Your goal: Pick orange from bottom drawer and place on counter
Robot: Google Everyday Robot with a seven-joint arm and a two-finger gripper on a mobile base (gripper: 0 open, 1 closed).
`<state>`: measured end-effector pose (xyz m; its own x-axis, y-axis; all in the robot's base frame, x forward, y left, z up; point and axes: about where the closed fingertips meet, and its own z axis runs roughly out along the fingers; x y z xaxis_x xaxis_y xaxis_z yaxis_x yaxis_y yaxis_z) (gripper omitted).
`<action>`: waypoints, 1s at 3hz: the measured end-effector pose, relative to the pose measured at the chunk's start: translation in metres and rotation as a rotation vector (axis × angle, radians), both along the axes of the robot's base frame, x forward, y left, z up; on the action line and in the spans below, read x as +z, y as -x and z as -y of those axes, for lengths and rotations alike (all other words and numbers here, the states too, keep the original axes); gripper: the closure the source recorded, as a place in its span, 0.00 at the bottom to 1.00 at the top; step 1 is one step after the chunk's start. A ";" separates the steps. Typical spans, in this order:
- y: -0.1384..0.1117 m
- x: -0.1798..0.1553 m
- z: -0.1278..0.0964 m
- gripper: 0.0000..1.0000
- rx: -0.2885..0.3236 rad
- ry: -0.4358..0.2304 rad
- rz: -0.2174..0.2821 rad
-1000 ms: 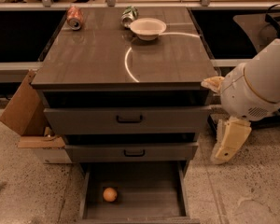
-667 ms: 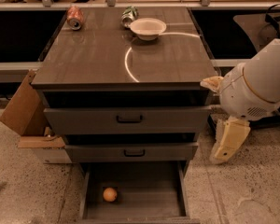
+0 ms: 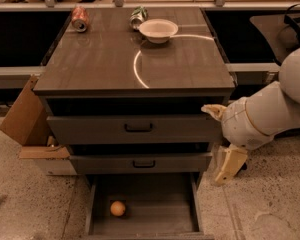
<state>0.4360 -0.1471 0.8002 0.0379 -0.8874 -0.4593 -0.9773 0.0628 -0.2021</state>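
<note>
Camera view | orange [image 3: 118, 208] is seen on the bottom drawer [image 3: 157, 211] floor, near its left wall | gripper [image 3: 229, 165] is held outside the drawer's right wall, higher up; it is wide open | orange lies down-left of it | worktop [image 3: 105, 64] awaits placement

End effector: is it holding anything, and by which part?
Nothing; the orange lies in the bottom drawer, the end effector hangs outside, to its right.
</note>
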 end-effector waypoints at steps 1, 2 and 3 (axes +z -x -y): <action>-0.002 -0.039 -0.015 0.00 0.030 -0.089 -0.017; 0.005 -0.082 -0.034 0.00 0.038 -0.193 -0.076; 0.005 -0.082 -0.034 0.00 0.038 -0.193 -0.076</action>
<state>0.4305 -0.1127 0.7180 0.0283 -0.7811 -0.6237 -0.9917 0.0563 -0.1156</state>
